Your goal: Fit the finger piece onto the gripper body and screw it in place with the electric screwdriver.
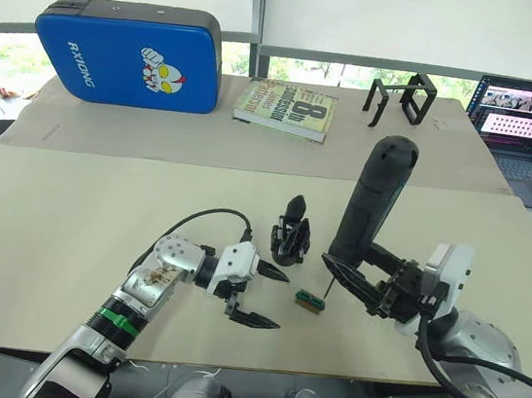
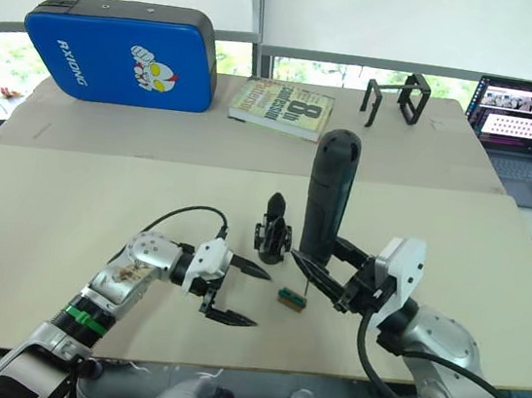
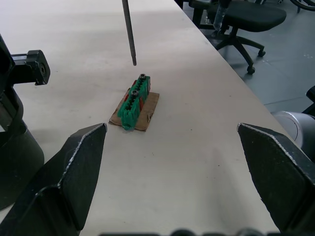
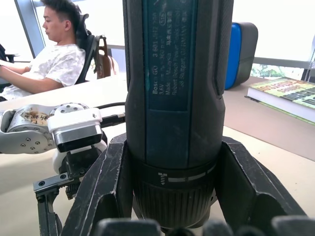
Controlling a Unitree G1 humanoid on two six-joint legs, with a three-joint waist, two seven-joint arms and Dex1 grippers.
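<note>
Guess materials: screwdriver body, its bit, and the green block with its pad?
Electric screwdriver: looks like matte black plastic with a rubbery grip, since its surface is dull and moulded; held upright in the right gripper.
Bit: metal, a thin grey shaft with a slight sheen.
Green block: likely glossy moulded plastic, holding dark screws.
Pad beneath: probably cardboard, brown with ragged edges.

Near the front edge of the table (image 1: 67, 222), the open left gripper (image 1: 258, 294) faces a small green block (image 1: 309, 302), with bare surface between them. The electric screwdriver (image 1: 373, 203), upright in the right gripper (image 1: 353, 281), hangs its bit just above the block. The gripper body (image 1: 289, 241) stands just beyond, hemming that gap. The table's left half lies open.
</note>
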